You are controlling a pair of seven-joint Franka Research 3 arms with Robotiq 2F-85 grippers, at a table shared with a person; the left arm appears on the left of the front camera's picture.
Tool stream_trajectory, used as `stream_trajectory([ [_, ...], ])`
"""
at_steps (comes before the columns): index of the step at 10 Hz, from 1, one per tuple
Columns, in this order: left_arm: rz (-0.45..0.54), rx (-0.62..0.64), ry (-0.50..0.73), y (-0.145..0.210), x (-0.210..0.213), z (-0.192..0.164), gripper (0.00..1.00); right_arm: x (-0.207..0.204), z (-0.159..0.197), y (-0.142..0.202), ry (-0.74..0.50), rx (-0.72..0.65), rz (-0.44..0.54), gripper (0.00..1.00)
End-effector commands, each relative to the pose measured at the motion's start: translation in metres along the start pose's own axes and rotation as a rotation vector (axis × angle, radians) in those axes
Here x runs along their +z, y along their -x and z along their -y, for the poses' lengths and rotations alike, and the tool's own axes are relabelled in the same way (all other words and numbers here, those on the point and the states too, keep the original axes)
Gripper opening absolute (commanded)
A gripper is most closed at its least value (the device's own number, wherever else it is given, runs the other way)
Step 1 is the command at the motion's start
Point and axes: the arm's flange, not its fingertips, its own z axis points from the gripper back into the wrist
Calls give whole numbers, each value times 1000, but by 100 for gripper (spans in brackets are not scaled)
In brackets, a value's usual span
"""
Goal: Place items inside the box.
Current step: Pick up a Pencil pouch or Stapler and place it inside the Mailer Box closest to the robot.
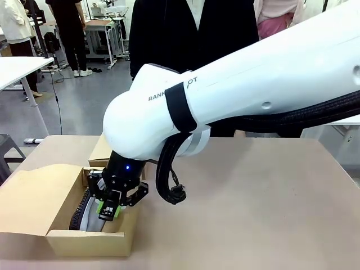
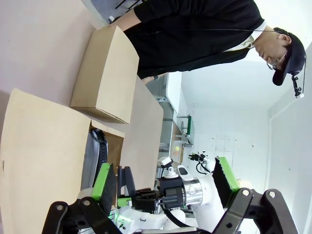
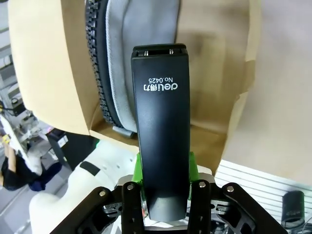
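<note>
My right gripper [image 1: 113, 208] reaches across to the left and hangs just above the open brown cardboard box [image 1: 84, 242]. It is shut on a black stapler [image 3: 161, 136], which stands lengthwise between the green pads of my right gripper [image 3: 163, 170]. Below the stapler, a grey shoe with a black treaded sole lies inside the box [image 3: 48, 63]. The same shoe [image 1: 89, 218] fills much of that box. My left gripper [image 2: 165, 180] is open with nothing between its fingers, off to one side of the box [image 2: 107, 73].
The box's flap lid [image 1: 28, 197] lies open to the left, and a separate, closed box stands behind it. A person in black [image 1: 185, 34] stands at the far side. Bare tan tabletop [image 1: 264, 202] stretches to the right of the box.
</note>
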Motion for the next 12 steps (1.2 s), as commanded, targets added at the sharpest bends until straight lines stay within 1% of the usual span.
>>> stream_trajectory([
  [1,-1,-13,13,5,0,-2,100,-4,1,-1,5,5,1,37],
  [2,-1,-13,13,5,0,-2,100,-10,-3,-3,79,-27,77,37],
  [3,-1,-13,13,5,0,-2,100,-15,-6,-9,80,-57,109,37],
  [5,-1,-13,13,5,0,-2,100,-22,-7,-15,55,-67,152,37],
  [7,-1,-13,13,5,0,-2,100,-26,-6,-16,65,-52,152,37],
  [8,-1,-13,13,5,0,-2,100,-25,-5,-16,58,-45,152,57],
  [9,-1,-13,13,5,0,-2,100,-24,-5,-16,62,-32,159,95],
  [10,-1,-13,13,5,0,-2,100,-22,-4,-15,58,-29,165,100],
  [12,-1,-13,13,5,0,-2,100,-18,-1,-14,46,-24,174,100],
])
